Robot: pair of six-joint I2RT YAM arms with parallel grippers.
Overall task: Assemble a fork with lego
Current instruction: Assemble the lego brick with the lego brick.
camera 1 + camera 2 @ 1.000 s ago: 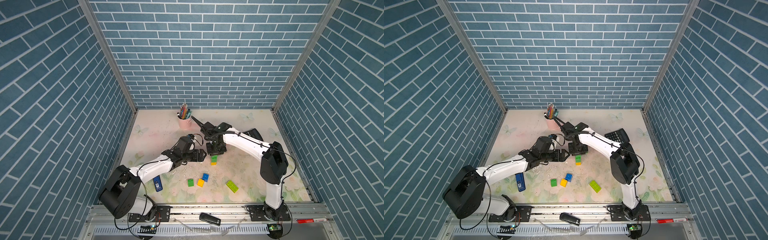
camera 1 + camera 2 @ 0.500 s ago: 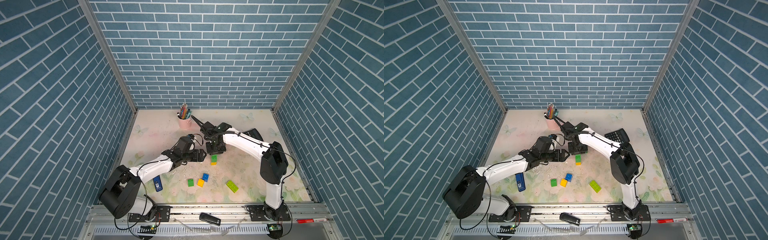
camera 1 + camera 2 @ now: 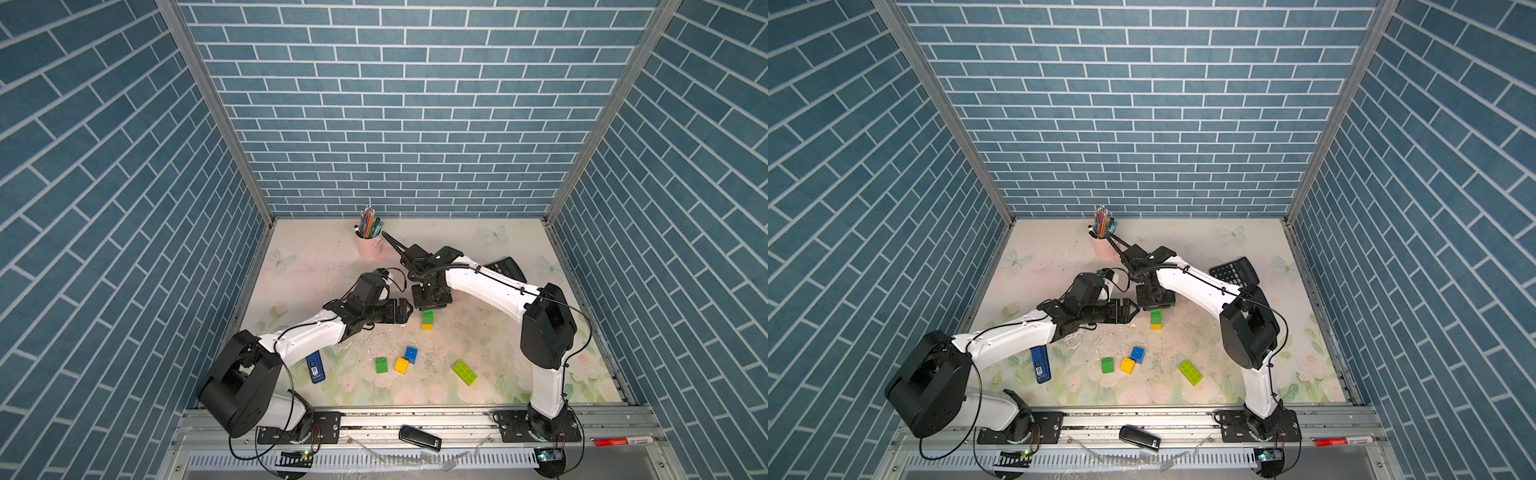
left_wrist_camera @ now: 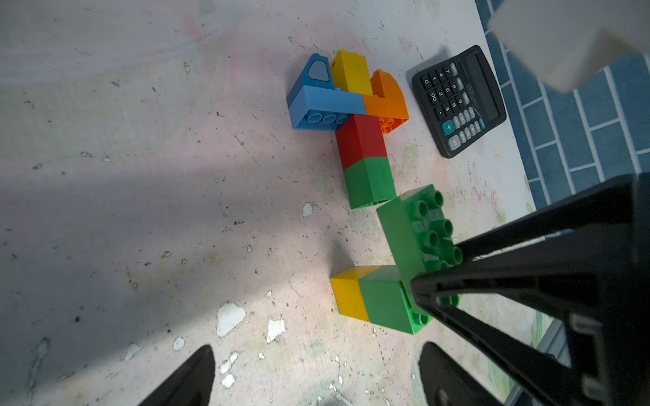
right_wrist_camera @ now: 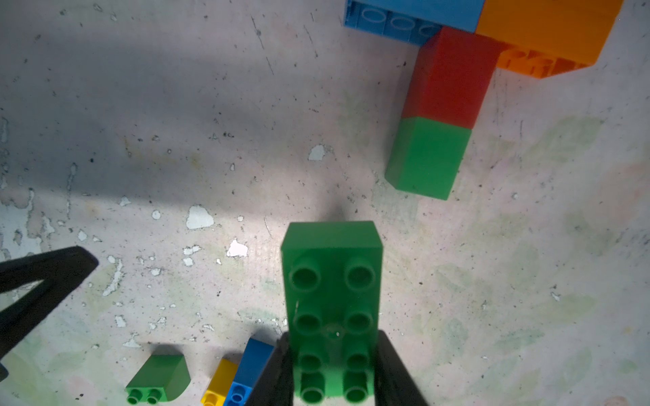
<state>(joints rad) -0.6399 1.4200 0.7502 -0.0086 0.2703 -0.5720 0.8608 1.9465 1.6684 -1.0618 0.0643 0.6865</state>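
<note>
Table (image 3: 316, 266): floral top, scuffed, inside blue brick walls.

Your right arm (image 3: 490, 286) rises from its base at the near edge. The forearm slopes in toward mid-table and the wrist is bent so the right gripper (image 3: 430, 301) points down. Your left arm (image 3: 307, 336) lies low and stretched from its base toward the middle. The left gripper (image 3: 405, 311) points sideways at the right one, close beside it but not touching.

Right gripper is clamped on the green brick (image 5: 332, 281), an oblong gripped at one end with its studs facing the wrist camera. Left gripper has its fingers wide apart and nothing between them (image 4: 316, 351).

Calculator (image 4: 457, 102) lies beside the stack (image 4: 358, 140). The stack lies flat: blue, yellow and orange at the head, then red, then green as the stem. In the top views it's hidden under your right arm.

The held green brick sits off the table, near the stack's green end with a clear gap in the right wrist view. The yellow-green pair (image 3: 427, 320) hangs joined to its underside.

Lime brick (image 3: 464, 372) lies alone near the front edge. Three small loose bricks sit close together there: green (image 3: 381, 365), yellow (image 3: 402, 365), blue (image 3: 411, 354).
</note>
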